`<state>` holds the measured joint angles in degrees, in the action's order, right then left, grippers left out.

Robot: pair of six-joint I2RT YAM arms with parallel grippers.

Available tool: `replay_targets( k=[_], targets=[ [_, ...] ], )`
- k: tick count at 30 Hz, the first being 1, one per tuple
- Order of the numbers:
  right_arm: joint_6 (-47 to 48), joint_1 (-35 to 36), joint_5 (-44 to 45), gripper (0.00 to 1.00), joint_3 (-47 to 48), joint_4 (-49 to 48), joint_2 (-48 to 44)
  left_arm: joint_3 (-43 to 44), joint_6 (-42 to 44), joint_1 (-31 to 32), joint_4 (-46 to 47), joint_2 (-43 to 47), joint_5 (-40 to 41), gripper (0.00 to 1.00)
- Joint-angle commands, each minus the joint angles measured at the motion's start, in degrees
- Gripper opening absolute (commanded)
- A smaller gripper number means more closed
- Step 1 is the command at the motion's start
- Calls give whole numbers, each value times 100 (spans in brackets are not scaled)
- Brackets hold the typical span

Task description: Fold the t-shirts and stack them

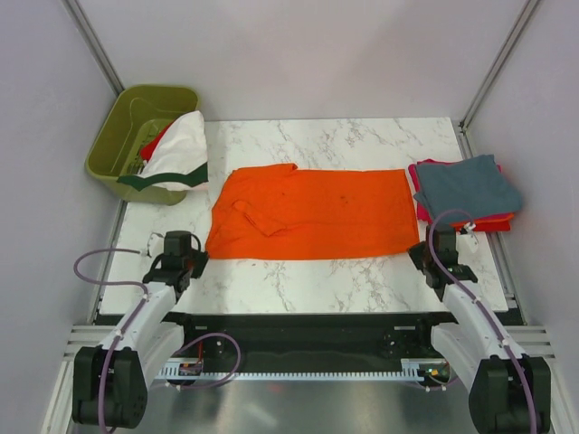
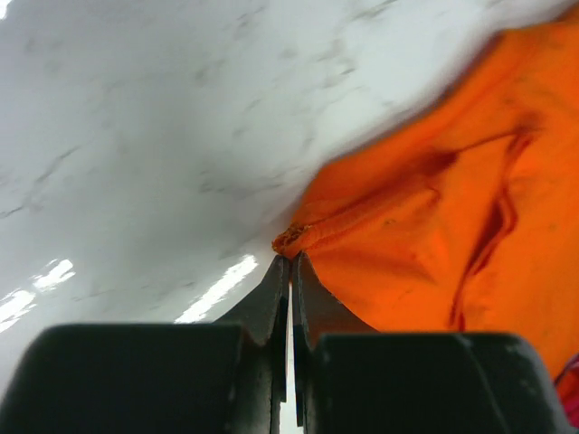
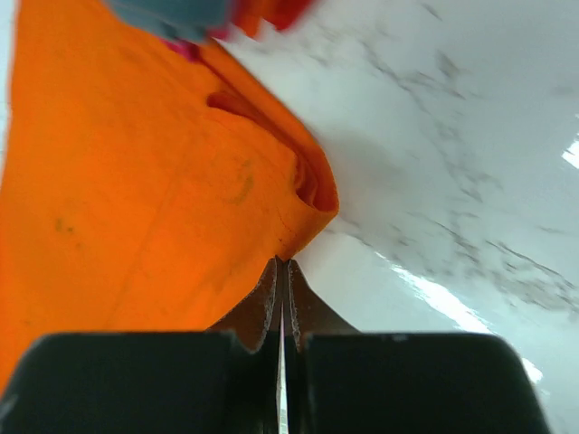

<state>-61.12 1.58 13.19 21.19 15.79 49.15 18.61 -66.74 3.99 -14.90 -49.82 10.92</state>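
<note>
We are looking down on a marble table (image 1: 344, 136) where an olive-green bin (image 1: 118, 136) is sitting at the far left corner, a white t-shirt (image 1: 181, 145) with dark green trim spilling over its rim and covering most of a red cloth (image 1: 156, 140) inside. At the far right a folded blue-grey t-shirt (image 1: 466, 185) is topping a small stack, and we are seeing only the magenta and red edges of what lies beneath. Between bin and stack the orange t-shirt (image 1: 317, 212) is lying flat, its long axis running left to right along the near edge and its right end nearly touching the stack; a tucked-in sleeve is showing at the left end. The left gripper (image 1: 194, 258) is sitting at the shirt's near-left corner with jaws pressed together, the cloth bunching into its tips in the left wrist view (image 2: 289, 271). The right gripper (image 1: 421, 256) is closed the same way on the near-right corner (image 3: 282, 276). Both wrist views are blurring the table and cropping the shirt, and nothing is lying between the grippers and the shirt.
</note>
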Motion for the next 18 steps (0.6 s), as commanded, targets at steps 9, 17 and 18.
replay_targets(
  k=[9,17,18],
  targets=[
    [-14,-35,157,0,104,135,-213,-52,-138,-39,31,377,-99,2],
    [153,-106,158,0,2045,327,675,2417,266,-39,-549,-484,-46,2],
    [171,-106,166,0,2465,476,693,2602,310,-39,-654,-485,-37,2]
  ],
)
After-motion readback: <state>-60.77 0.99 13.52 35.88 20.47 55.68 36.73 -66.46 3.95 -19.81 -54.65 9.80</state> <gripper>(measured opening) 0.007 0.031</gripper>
